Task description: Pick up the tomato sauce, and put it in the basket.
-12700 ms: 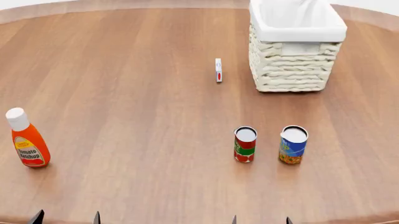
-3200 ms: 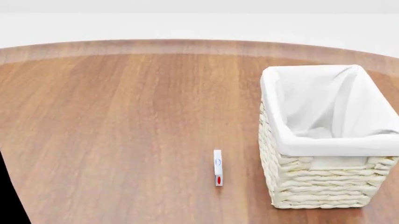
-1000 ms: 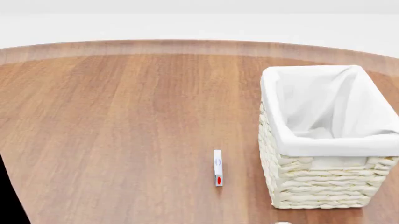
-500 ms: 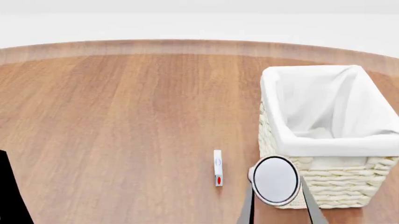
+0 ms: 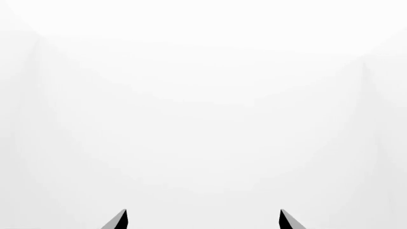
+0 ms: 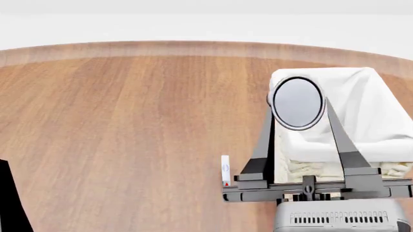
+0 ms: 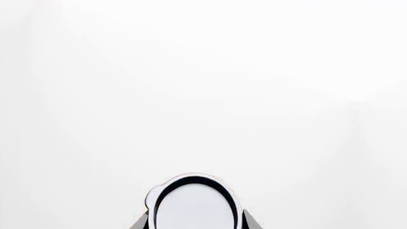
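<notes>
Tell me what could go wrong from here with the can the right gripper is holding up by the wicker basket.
The silver-topped tin can, clamped in the right gripper, appears over the near-left corner of the cream wicker basket with white cloth liner, not its middle. Released now, it might clip the rim and tumble onto the wooden table. Only two thin fingers hold it, so it might slip.

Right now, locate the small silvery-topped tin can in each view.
Head view: the tin can, top facing the camera, between the right gripper fingers, in front of the cream wicker basket.
Right wrist view: the can at bottom centre.
Left wrist view: absent.
Shared landmark: the gripper fingers flanking it.
</notes>
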{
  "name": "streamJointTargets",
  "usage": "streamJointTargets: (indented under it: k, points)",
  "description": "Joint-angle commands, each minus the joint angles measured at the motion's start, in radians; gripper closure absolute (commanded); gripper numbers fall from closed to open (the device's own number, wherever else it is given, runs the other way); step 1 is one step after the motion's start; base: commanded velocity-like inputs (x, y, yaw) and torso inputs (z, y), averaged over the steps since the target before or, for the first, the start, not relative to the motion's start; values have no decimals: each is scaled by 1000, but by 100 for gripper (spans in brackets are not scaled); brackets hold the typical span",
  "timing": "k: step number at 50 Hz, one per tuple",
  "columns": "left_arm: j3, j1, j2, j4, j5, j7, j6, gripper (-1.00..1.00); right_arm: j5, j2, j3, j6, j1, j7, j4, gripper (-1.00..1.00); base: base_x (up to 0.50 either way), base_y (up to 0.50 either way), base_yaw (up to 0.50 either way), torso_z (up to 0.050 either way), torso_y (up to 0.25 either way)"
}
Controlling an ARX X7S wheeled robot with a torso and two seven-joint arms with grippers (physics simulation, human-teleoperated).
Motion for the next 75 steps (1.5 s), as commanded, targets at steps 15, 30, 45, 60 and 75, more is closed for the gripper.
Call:
streamJointTargets:
  k: [15,30,45,60,75]
  points:
    - [-7,25,-11,5,4,-13,17,-100,10,13,49,59,270,-48,118,100,0,0,0,0,0]
    - [-7,28,-18,27,4,-20,13,-100,66,-31,32,-53,523,-124,656,100,0,0,0,0,1]
    - [-36,75,-47,98,6,-39,9,-100,71,-191,-18,-290,1000,-289,1712,100,0,0,0,0,0]
    - [-96,126,-73,113,-7,-61,36,-100,52,-211,57,164,1121,-410,1712,100,0,0,0,0,1]
    - [-121,149,-80,90,-12,-69,61,-100,60,-191,176,347,1120,-380,1712,100,0,0,0,0,0]
